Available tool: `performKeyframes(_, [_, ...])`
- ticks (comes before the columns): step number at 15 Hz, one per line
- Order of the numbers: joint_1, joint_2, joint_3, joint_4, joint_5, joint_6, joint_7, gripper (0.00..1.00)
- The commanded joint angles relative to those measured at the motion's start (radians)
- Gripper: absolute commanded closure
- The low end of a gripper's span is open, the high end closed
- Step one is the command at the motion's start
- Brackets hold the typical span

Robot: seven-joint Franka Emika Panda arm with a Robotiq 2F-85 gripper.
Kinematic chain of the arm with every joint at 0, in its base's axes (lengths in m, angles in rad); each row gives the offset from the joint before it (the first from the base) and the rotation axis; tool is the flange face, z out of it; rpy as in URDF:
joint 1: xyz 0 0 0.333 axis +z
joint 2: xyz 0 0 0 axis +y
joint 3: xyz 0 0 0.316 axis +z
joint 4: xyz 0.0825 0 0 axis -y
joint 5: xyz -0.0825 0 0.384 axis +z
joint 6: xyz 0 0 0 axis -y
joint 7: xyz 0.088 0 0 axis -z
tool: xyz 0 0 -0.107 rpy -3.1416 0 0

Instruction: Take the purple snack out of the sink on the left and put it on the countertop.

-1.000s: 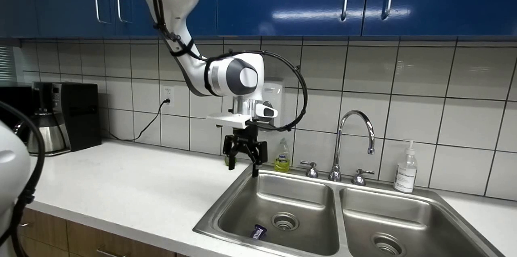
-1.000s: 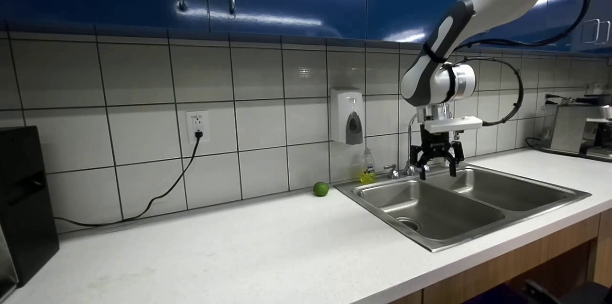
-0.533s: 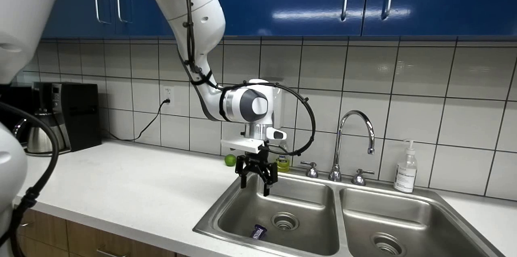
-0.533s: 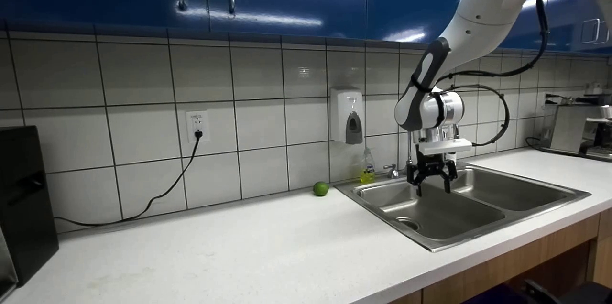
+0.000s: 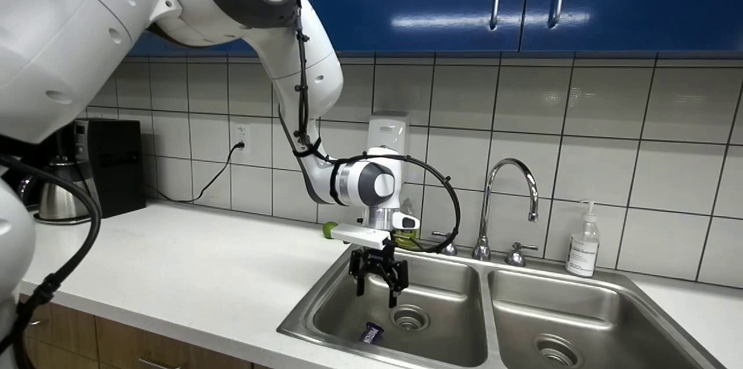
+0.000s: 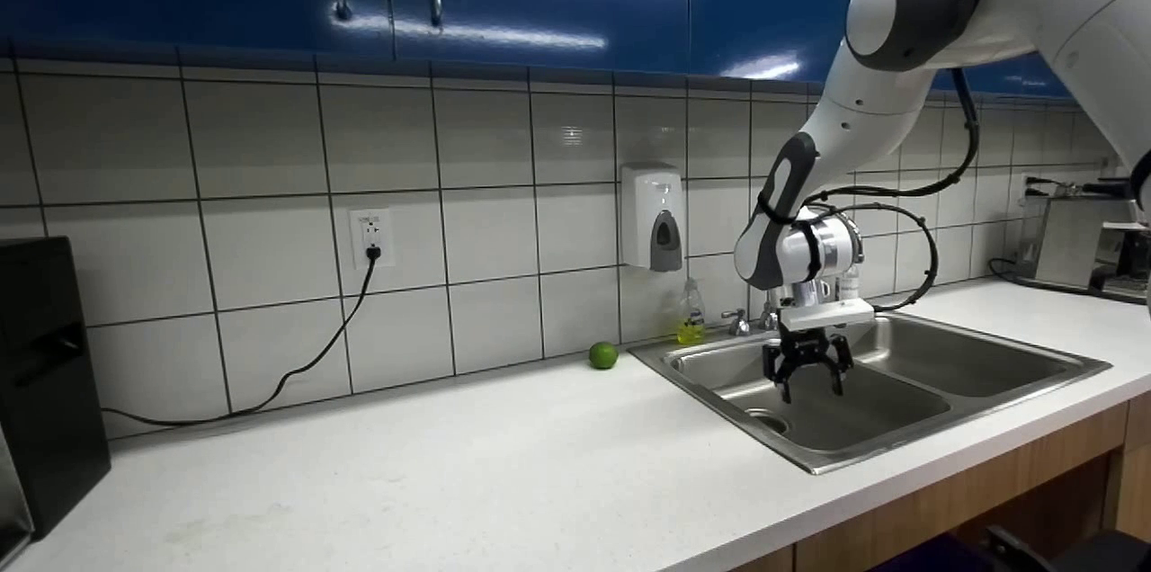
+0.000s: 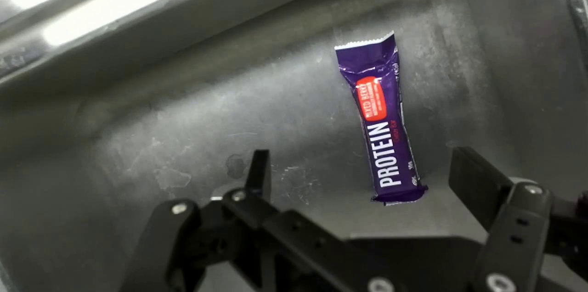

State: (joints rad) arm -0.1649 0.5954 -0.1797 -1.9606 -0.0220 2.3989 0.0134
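The purple snack [image 5: 371,333] is a wrapped protein bar lying flat on the floor of the left basin of the steel sink [image 5: 302,322]. In the wrist view the bar [image 7: 383,140] lies lengthwise, its near end between and beyond the two fingers. My gripper [image 5: 377,295] is open and empty, pointing down above the left basin, behind the bar and apart from it. The gripper also shows in the wrist view [image 7: 360,168] and in an exterior view [image 6: 811,390], where the basin wall hides the bar. The white countertop [image 5: 191,264] is beside the sink.
A lime [image 6: 603,355] sits on the counter near the sink's back corner. A yellow dish soap bottle [image 6: 691,325], the faucet [image 5: 486,201] and a hand soap bottle [image 5: 582,250] stand along the back. A coffee maker [image 5: 116,166] stands at the far left.
My gripper has moved down and forward, from above the back of the sink to lower over the left basin. It has stayed open. The bar has not moved.
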Motion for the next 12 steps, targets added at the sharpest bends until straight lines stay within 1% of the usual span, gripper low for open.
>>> performKeyframes(1, [-0.007, 0.02, 0.006, 0.018, -0.006, -0.003, 0.003, 0.0])
performKeyframes(3, [-0.007, 0.046, 0.006, 0.04, -0.006, -0.003, 0.003, 0.0])
performKeyframes(7, [-0.008, 0.052, 0.007, 0.05, -0.006, -0.003, 0.003, 0.0])
performKeyframes(9, [0.005, 0.018, 0.006, -0.004, -0.005, 0.013, 0.018, 0.0])
performKeyframes(12, [0.006, 0.02, 0.018, -0.047, 0.004, 0.048, 0.01, 0.0])
